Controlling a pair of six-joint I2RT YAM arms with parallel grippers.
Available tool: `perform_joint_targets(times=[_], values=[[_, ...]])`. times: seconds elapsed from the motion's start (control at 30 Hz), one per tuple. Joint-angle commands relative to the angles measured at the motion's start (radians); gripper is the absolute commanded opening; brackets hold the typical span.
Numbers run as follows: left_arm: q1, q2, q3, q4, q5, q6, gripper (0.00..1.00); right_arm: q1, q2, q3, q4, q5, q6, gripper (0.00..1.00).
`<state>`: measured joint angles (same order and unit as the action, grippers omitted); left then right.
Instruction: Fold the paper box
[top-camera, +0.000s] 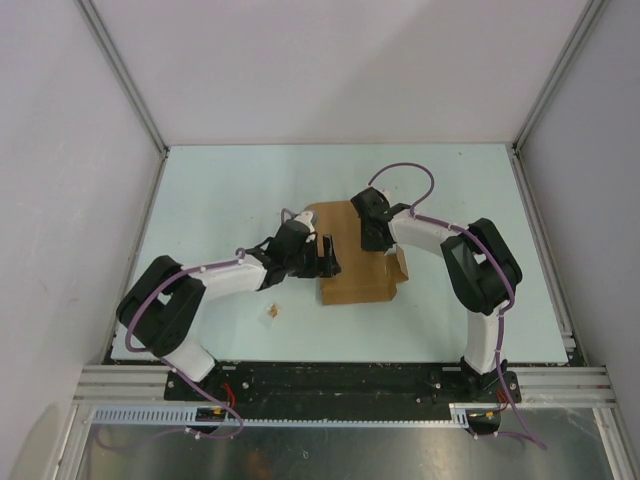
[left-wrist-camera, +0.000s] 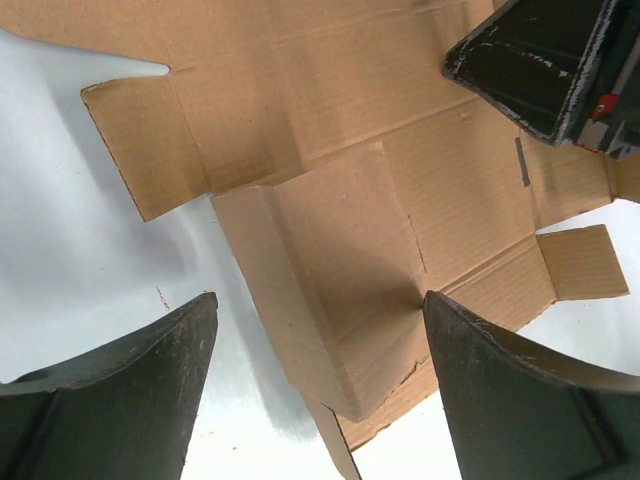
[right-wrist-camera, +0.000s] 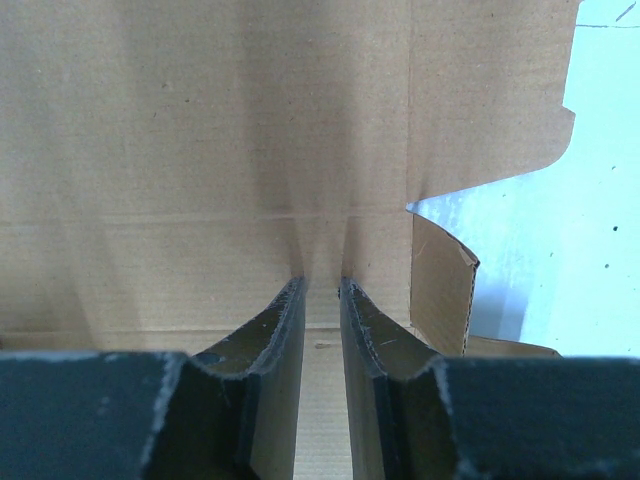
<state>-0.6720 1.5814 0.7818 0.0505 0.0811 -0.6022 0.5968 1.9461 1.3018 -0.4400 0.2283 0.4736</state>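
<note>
- Two black two-finger grippers meet over the paper box (top-camera: 360, 282), a flat, plain brown die-cut cardboard sheet lying on the pale blue-green table (top-camera: 220, 200). In the overhead view the left gripper (top-camera: 327, 256) sits at the sheet's left edge and the right gripper (top-camera: 372, 236) over its far part.
- From above, both pairs of fingers are dark shapes against dark wrists, so their spacing is hard to make out. The arms also cover parts of the sheet.
- A tiny brown scrap (top-camera: 271, 312) lies on the table, nearer the bases than the left gripper and apart from the sheet.
- In the left wrist view, the left gripper's fingers (left-wrist-camera: 140, 390) stand wide apart and clamp nothing. Between and just beyond them, one panel of the paper box is folded up off the rest.
- Farther ahead and to the right, the right gripper is cropped by the frame corner. A small red patch (left-wrist-camera: 605, 105) on it is too blurred to read.
- In the right wrist view, the right gripper's fingers (right-wrist-camera: 275, 340) stand close together with a thin slit between them, and their tips are at the cardboard. Whether they pinch it I cannot tell.
- Just right of those fingers a short flap stands up at the sheet's edge.
</note>
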Motion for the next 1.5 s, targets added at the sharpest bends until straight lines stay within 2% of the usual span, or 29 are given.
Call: perform_joint_targets(times=[0.0, 0.07, 0.4, 0.53, 0.67, 0.77, 0.87, 0.93, 1.0, 1.03, 1.13, 1.3, 1.47], values=[[-0.005, 0.015, 0.028, 0.028, -0.02, 0.009, 0.86, 0.0, 0.027, -0.015, 0.007, -0.02, 0.002, 0.25], [-0.005, 0.019, 0.027, 0.028, -0.029, 0.01, 0.82, -0.002, 0.025, -0.015, 0.004, -0.02, 0.002, 0.25], [-0.005, 0.005, 0.024, 0.012, -0.076, 0.036, 0.46, 0.003, 0.028, -0.015, 0.011, -0.027, 0.0, 0.25], [-0.005, 0.009, 0.025, 0.008, -0.08, 0.045, 0.38, 0.005, 0.03, -0.015, 0.011, -0.026, 0.002, 0.25], [-0.005, 0.011, 0.024, 0.003, -0.078, 0.048, 0.25, 0.005, 0.033, -0.015, 0.011, -0.026, 0.0, 0.25], [-0.005, 0.011, 0.024, 0.002, -0.081, 0.05, 0.19, 0.005, 0.031, -0.015, 0.011, -0.026, 0.0, 0.25], [-0.005, 0.009, 0.025, 0.002, -0.104, 0.05, 0.18, 0.005, 0.034, -0.015, 0.009, -0.023, 0.0, 0.25], [-0.006, 0.008, 0.025, 0.002, -0.106, 0.05, 0.19, 0.005, 0.034, -0.015, 0.011, -0.023, 0.002, 0.25], [-0.006, -0.001, 0.025, -0.003, -0.106, 0.054, 0.51, 0.005, 0.034, -0.015, 0.012, -0.024, 0.0, 0.25], [-0.005, -0.007, 0.025, -0.006, -0.106, 0.055, 0.58, 0.005, 0.036, -0.015, 0.011, -0.027, 0.002, 0.25], [-0.005, -0.06, 0.007, -0.015, -0.109, 0.055, 0.69, 0.003, 0.036, -0.015, 0.014, -0.029, 0.0, 0.25], [-0.005, -0.19, -0.068, -0.023, -0.107, 0.056, 0.78, 0.0, 0.037, -0.015, 0.009, -0.027, -0.003, 0.25], [-0.011, -0.397, -0.16, -0.021, -0.089, 0.044, 0.79, 0.0, 0.037, -0.015, 0.012, -0.03, -0.001, 0.25]])
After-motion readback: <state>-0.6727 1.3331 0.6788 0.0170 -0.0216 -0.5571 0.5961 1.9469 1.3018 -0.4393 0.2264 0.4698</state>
